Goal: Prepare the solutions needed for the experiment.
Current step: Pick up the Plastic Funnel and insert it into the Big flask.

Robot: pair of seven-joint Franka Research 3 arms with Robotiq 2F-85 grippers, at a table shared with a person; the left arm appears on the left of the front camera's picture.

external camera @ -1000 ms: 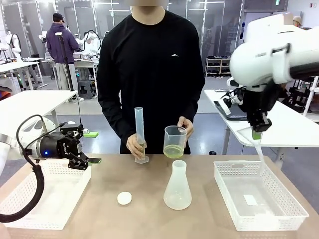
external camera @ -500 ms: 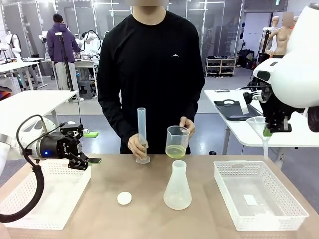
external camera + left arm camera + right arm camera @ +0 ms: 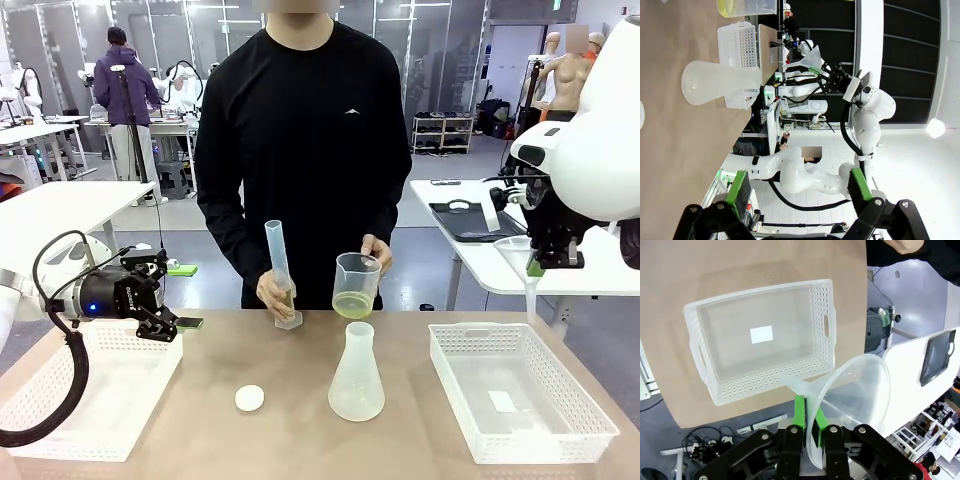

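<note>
Right gripper (image 3: 548,262) is clamped shut on the rim of a clear funnel (image 3: 513,252), held up high with the right white basket (image 3: 446,380) below it. On the wrist cam, the green pads (image 3: 800,412) pinch the funnel wall. Left gripper (image 3: 186,296) is wide open with nothing in it, hovering at the inner edge of the left basket (image 3: 60,430). The solutions (image 3: 349,304) sit in a beaker (image 3: 354,272) the person holds in one hand (image 3: 375,250). Their other hand tilts a graduated cylinder (image 3: 278,255). There's a flask (image 3: 356,375) on the table (image 3: 200,380) in front.
</note>
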